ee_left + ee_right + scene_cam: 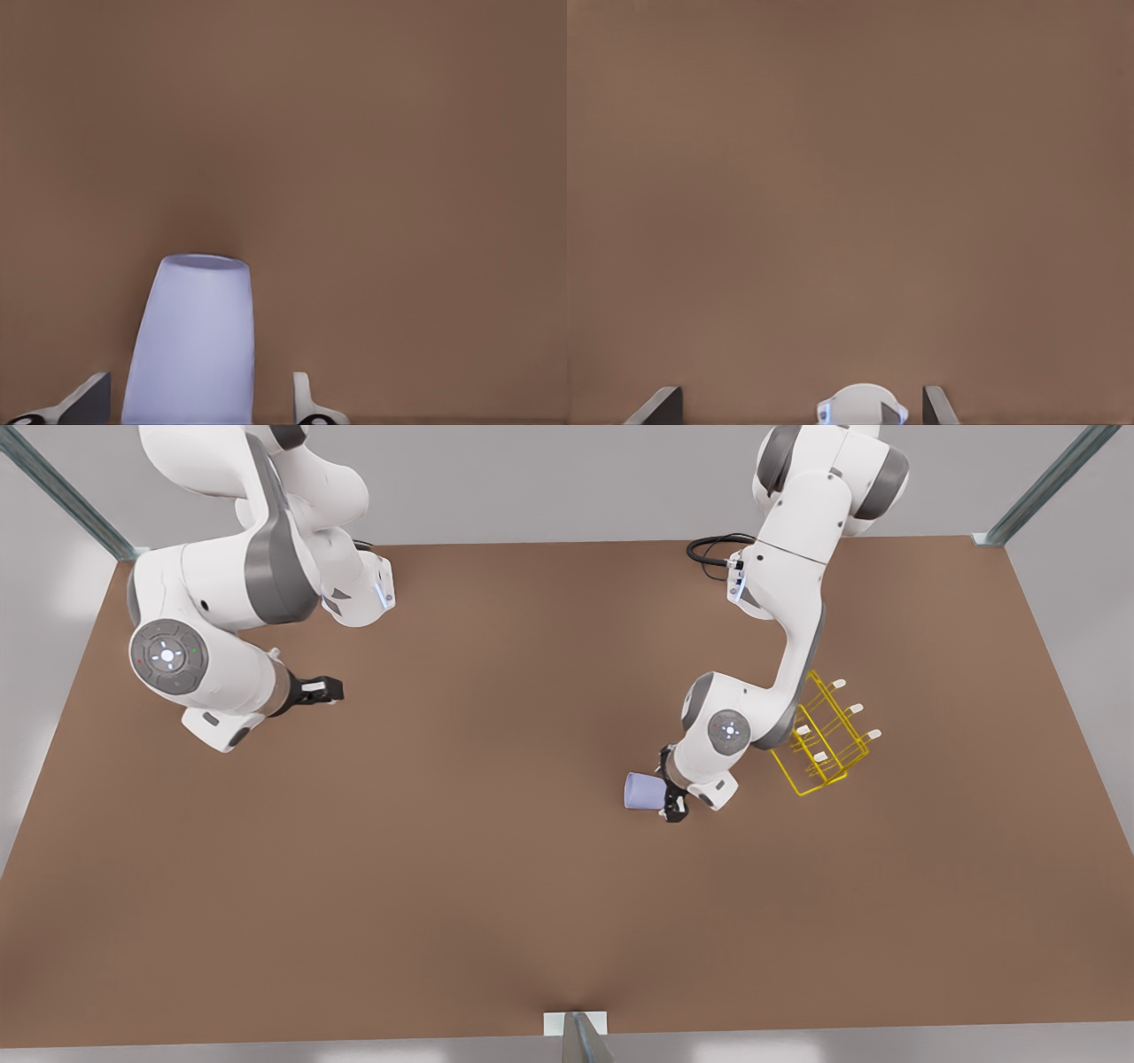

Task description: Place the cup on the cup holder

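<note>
The lavender-blue cup [641, 790] lies on its side on the brown table, at the front view's right of centre. My left gripper [666, 786] is at its end, open. In the left wrist view the cup [190, 345] sits between the two fingertips [306, 403] of the left gripper [202, 394], with a narrow gap showing on each side. The yellow wire cup holder [819, 735], with white-tipped pegs, stands just behind that arm, partly hidden by it. My right gripper [328, 689] waits at the front view's left, above the table, open and holding nothing [799, 403].
The brown table [496, 886] stretches wide in front of and between the arms. A black cable [713, 549] loops at the base of the arm on the front view's right. Metal frame posts [66, 491] stand at the table's corners.
</note>
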`<state>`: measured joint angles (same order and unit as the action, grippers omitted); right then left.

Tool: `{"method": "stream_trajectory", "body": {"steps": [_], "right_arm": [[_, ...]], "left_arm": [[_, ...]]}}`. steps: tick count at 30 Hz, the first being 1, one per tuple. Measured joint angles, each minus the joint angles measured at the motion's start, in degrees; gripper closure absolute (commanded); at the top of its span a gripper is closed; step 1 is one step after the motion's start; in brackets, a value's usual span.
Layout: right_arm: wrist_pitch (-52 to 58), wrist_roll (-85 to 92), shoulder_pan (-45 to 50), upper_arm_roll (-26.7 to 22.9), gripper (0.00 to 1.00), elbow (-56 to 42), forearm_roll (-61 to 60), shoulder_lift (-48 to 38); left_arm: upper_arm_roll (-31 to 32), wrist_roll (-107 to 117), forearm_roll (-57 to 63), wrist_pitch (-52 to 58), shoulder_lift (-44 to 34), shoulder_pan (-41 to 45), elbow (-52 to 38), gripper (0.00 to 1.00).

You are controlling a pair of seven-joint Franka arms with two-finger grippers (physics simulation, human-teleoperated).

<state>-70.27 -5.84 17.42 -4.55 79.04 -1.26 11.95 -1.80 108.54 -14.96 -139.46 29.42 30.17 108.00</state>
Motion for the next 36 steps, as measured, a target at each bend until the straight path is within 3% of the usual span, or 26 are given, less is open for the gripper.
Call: {"method": "stream_trajectory", "body": {"steps": [21, 22, 23, 27, 30, 31, 34, 36], "right_arm": [[0.00, -3.53, 0.64, 0.00, 0.00, 0.00, -0.26, 1.02], [-0.01, -3.61, 0.63, -0.01, 0.00, 0.00, -0.29, 1.06], [-0.02, -3.67, 0.62, -0.05, 0.00, 0.00, -0.33, 1.09], [-0.08, -3.89, 0.59, -0.09, 0.00, 0.00, -0.42, 1.20], [-0.11, -4.02, 0.60, -0.10, 0.00, -0.06, -0.45, 1.21], [-0.12, -4.05, 0.61, -0.14, 0.00, -0.08, -0.46, 1.21], [-0.13, -4.15, 0.59, -0.17, 0.00, -0.09, -0.47, 1.22], [-0.14, -4.22, 0.60, -0.18, 0.00, -0.09, -0.47, 1.22]], "left_arm": [[1.64, 4.49, -0.15, -6.63, 7.56, 1.64, -0.08, 0.00], [1.68, 4.58, -0.18, -6.82, 7.74, 1.64, -0.12, 0.24], [1.70, 4.64, -0.27, -6.97, 7.82, 1.65, -0.17, 0.35], [1.70, 4.83, -1.14, -6.80, 7.83, 1.81, -1.80, 0.34], [-0.37, 5.12, -1.61, -0.10, 7.37, 1.85, -9.73, 0.34], [-5.03, 5.21, -1.33, 3.87, 7.31, 3.95, -13.38, 0.34], [-34.78, 4.58, -0.26, 16.12, 8.60, 23.48, -16.56, 0.34], [-52.58, 3.56, 2.58, 24.04, 13.42, 36.94, -16.16, 0.33]]}}
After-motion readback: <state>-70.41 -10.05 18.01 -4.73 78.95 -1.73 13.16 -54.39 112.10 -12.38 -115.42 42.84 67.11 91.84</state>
